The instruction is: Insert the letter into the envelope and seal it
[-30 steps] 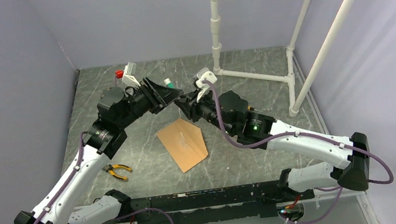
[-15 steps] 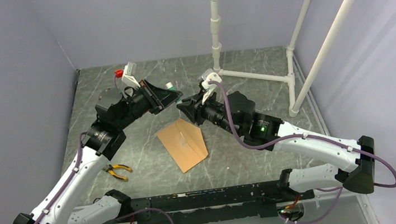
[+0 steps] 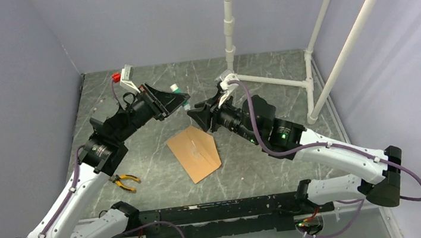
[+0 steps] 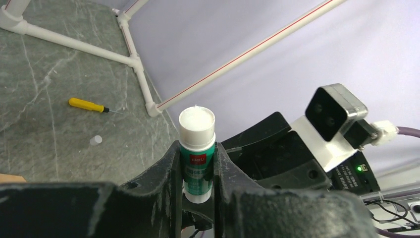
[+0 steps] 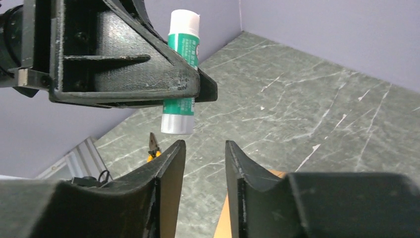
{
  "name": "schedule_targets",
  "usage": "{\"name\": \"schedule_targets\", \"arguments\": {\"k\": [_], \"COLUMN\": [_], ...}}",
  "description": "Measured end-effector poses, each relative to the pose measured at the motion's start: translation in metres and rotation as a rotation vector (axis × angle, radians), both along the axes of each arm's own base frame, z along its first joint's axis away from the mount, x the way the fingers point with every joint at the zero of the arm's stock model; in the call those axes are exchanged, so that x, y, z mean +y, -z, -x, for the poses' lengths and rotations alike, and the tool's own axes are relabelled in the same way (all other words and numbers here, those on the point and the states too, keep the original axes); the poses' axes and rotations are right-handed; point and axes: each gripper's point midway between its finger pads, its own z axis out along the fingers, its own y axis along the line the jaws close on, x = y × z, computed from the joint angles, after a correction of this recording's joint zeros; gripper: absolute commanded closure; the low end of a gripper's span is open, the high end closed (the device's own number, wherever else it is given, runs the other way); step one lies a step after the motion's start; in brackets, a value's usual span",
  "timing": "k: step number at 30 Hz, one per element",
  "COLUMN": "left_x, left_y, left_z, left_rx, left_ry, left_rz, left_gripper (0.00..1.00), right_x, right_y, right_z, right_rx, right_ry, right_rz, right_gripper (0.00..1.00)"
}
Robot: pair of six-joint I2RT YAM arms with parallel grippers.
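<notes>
Left hand (image 4: 197, 171) is gripping glue stick (image 4: 196, 144). Right hand (image 5: 203, 153) is hanging parted and empty, just under the stick's lower end. Envelope (image 3: 194, 152) is lying on tabletop (image 3: 262, 71) below both hands; letter not showing separately. Likely the sealing step. Next move calls for bringing glue down to the envelope.

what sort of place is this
Most likely a robot lab test cell, not a home or office: plain lavender walls box in a grey stone-patterned table, a white pipe frame stands at the back, and two robot arms are bolted along its near edge.
</notes>
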Motion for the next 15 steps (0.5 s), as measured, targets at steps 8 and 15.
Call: {"name": "schedule_targets", "arguments": {"k": [8,15], "left_x": [-0.001,-0.003], "left_y": [-0.003,-0.003], "left_z": [0.002,0.001], "left_rx": [-0.003,-0.008], "left_ry": [0.011,0.019], "left_rz": [0.004,0.007], "left_gripper": [0.98,0.98], "right_x": [0.006,0.008], "right_y": [-0.001,-0.010], "right_z": [0.000,0.007], "right_rx": [0.006,-0.011], "right_ry": [-0.017,-0.059], "right_rz": [-0.006,-0.034], "right_gripper": [0.46,0.44]}}
